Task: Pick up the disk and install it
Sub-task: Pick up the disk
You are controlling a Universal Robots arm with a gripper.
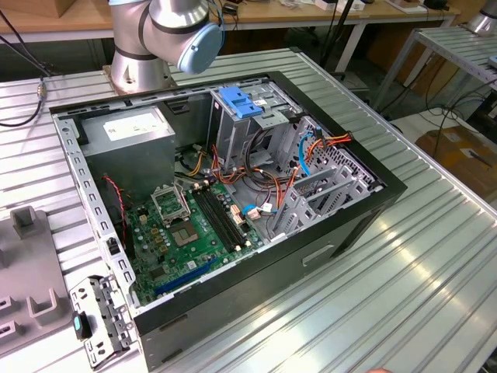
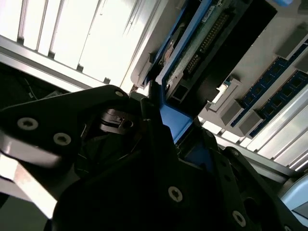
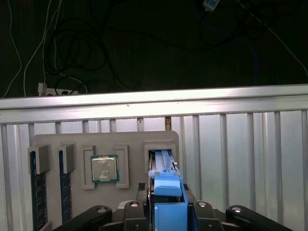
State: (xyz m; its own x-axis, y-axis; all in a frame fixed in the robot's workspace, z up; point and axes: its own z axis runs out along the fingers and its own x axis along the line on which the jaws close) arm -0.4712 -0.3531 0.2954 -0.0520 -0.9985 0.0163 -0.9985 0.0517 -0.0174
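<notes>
The claw point(image 3: 168, 211), closed and gripping, straddles the disk point(image 3: 162, 162) standing on edge in the grey tray's point(image 3: 130, 137) slot on the ribbed surface point(image 3: 240, 159), apparently mid pick-up, a step calling for a straight, square lift.

Exterior view: set high, angled steeply down onto the open computer case point(image 1: 233, 194). Arm base point(image 1: 136, 66) at upper left of the frame, grey tray point(image 1: 23, 272) cut by the left edge.

First wrist view: looks past the gripper point(image 3: 167, 202) onto the tray point(image 3: 130, 144), fairly near.

Second wrist view: very close, skimming the tray point(image 2: 288, 33).

Both wrist views share the disk point(image 3: 162, 163) point(image 2: 202, 43) and memory sticks point(image 3: 34, 192) point(image 2: 274, 94).
</notes>
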